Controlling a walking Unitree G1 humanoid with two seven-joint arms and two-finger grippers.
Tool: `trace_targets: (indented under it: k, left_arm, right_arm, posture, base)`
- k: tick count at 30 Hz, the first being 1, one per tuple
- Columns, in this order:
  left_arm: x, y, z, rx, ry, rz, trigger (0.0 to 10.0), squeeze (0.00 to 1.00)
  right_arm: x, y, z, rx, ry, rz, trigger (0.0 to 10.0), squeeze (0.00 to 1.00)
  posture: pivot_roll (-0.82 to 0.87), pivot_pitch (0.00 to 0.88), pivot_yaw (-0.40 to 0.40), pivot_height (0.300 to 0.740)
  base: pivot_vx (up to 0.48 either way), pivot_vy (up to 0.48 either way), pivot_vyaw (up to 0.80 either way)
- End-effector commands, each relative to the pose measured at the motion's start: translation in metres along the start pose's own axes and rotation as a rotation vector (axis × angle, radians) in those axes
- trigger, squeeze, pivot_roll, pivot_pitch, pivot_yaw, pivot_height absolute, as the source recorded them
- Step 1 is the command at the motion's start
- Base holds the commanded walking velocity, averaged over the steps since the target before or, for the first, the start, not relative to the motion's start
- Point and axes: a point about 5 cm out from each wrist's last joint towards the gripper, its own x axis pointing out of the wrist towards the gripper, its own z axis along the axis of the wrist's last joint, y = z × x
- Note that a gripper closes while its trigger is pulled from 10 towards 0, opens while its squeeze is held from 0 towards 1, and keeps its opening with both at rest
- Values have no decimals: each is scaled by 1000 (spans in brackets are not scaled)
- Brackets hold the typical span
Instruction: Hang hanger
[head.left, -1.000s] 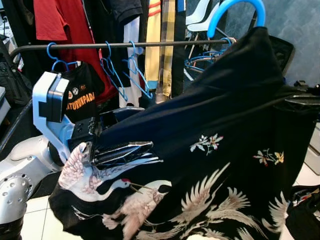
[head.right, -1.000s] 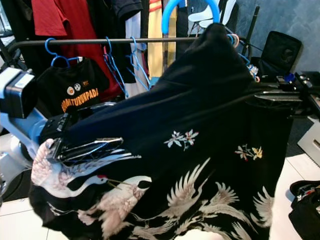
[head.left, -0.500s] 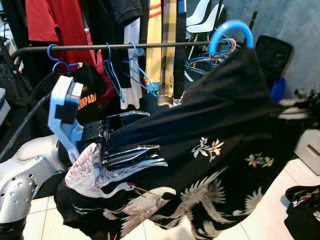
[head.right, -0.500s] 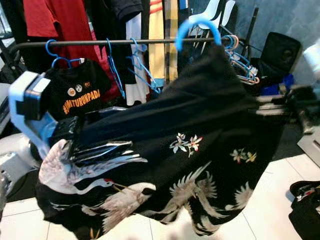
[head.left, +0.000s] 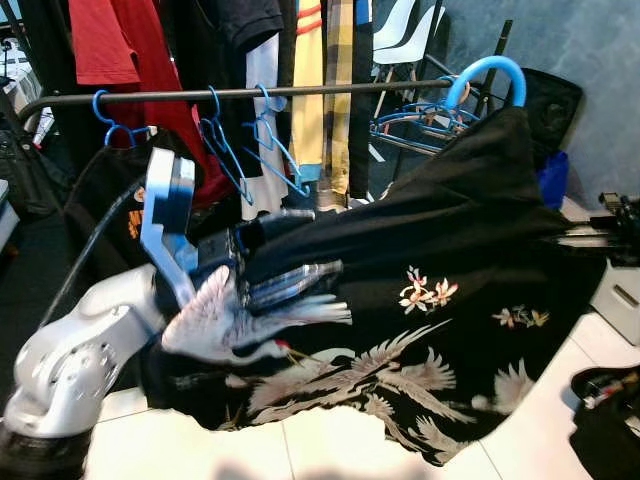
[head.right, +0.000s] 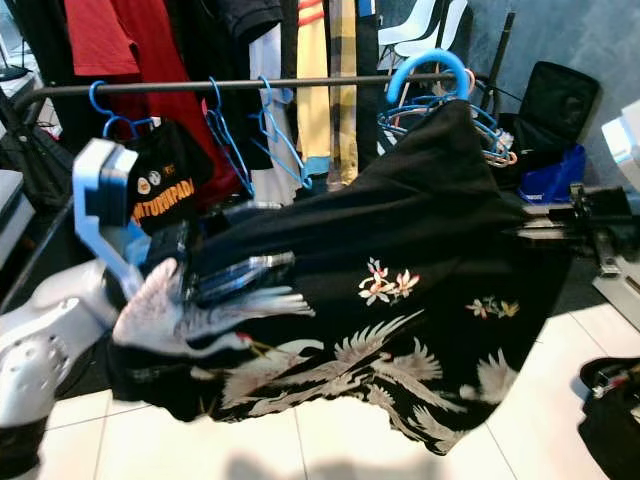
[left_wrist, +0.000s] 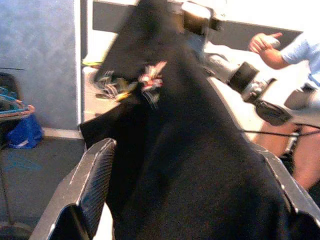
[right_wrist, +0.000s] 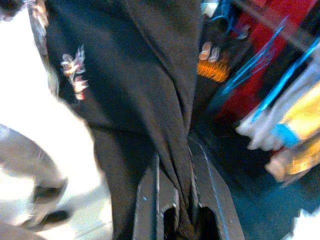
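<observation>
Hanger hook (head.left: 487, 76), blue, has dropped and advanced to just before the rail (head.left: 230, 93), not yet over it. Left claw (head.left: 290, 283) and right claw (right_wrist: 175, 200) stay clamped on the crane-print shirt (head.left: 440, 260).

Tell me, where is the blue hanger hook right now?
In the left eye view the blue hanger hook pokes out of the top of the black bird-print garment, up by the right end of the clothes rail, near a bunch of other blue hangers.
</observation>
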Motion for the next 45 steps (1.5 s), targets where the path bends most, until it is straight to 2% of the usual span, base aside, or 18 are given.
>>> trace_targets:
  k: [1, 4, 13, 14, 18, 19, 21, 22, 24, 26, 27, 28, 29, 31, 32, 35, 38, 45]
  left_arm:
    - [-4, -11, -8, -23, 76, -87, 10000, 0]
    - [-5, -20, -17, -84, 120, -146, 10000, 0]
    - [-2, -25, -24, -118, 141, -171, 10000, 0]
    - [2, -20, -29, -101, 155, -127, 10000, 0]
    - [2, -20, -29, -101, 155, -127, 10000, 0]
    - [7, -10, -33, -76, 147, -52, 10000, 0]
    - [7, -10, -33, -76, 147, -52, 10000, 0]
    - [13, 8, -29, -35, 85, 80, 10000, 0]
    - [19, 33, -2, -14, -156, 269, 10000, 0]
    - [19, 33, -2, -14, -156, 269, 10000, 0]
    - [22, 34, 8, -30, -248, 275, 10000, 0]
    - [22, 34, 8, -30, -248, 275, 10000, 0]
    - [26, 27, 15, -46, -308, 214, 10000, 0]
    - [26, 27, 15, -46, -308, 214, 10000, 0]
    - [30, 16, 19, -63, -338, 132, 10000, 0]
    - [30, 16, 19, -63, -338, 132, 10000, 0]
    - [31, 0, 22, -89, -369, 7, 10000, 0]
    - [34, 1, 24, -101, -411, 15, 10000, 0]
  right_arm:
    - [-13, -11, 13, -37, -77, -153, 0, 0]
    - [-9, -16, 23, -69, -139, -190, 0, 0]
    - [-3, -15, 26, -72, -158, -176, 0, 0]
    - [-1, -14, 28, -77, -170, -160, 0, 0]
    - [-1, -14, 28, -77, -170, -160, 0, 0]
    - [1, -14, 31, -82, -181, -147, 0, 0]
    - [1, -14, 31, -82, -181, -147, 0, 0]
    - [4, -11, 27, -71, -169, -124, 0, 0]
    - [13, -1, 5, -12, -78, -45, 0, 0]
    - [13, -1, 5, -12, -78, -45, 0, 0]
    - [18, 5, -7, 15, -30, -9, 0, 0]
    - [18, 5, -7, 15, -30, -9, 0, 0]
    - [22, 9, -16, 37, 4, 20, 0, 0]
    - [22, 9, -16, 37, 4, 20, 0, 0]
    - [24, 12, -23, 53, 31, 35, 0, 0]
    - [24, 12, -23, 53, 31, 35, 0, 0]
    - [25, 16, -32, 79, 82, 51, 0, 0]
    - [24, 23, -38, 121, 96, 68, 0, 0]
  posture:
    - [-49, 0, -14, 740]
    - [-48, 0, -13, 740]
    - [-49, 0, -17, 740]
    - [-51, 0, -18, 740]
    - [-51, 0, -18, 740]
    - [-53, 0, -17, 740]
    - [-53, 0, -17, 740]
    - [-55, 0, -17, 740]
    - [-54, 0, -17, 740]
    - [-54, 0, -17, 740]
    - [-52, 0, -15, 740]
    - [-52, 0, -15, 740]
    - [-50, 0, -15, 740]
    - [-50, 0, -15, 740]
    - [-51, 0, -16, 740]
    - [-51, 0, -16, 740]
    - [-54, 0, -16, 740]
    - [-56, 0, -16, 740]
  base:
    - [0, 0, 0]
    - [0, 0, 0]
    - [0, 0, 0]
    - [0, 0, 0]
    - [0, 0, 0]
    - [0, 0, 0]
    - [0, 0, 0]
    - [0, 0, 0]
    - [0, 0, 0]
    - [0, 0, 0]
    - [0, 0, 0]
    - [0, 0, 0]
    - [0, 0, 0]
    - [0, 0, 0]
    - [0, 0, 0]
    - [0, 0, 0]
    - [0, 0, 0]
    - [0, 0, 0]
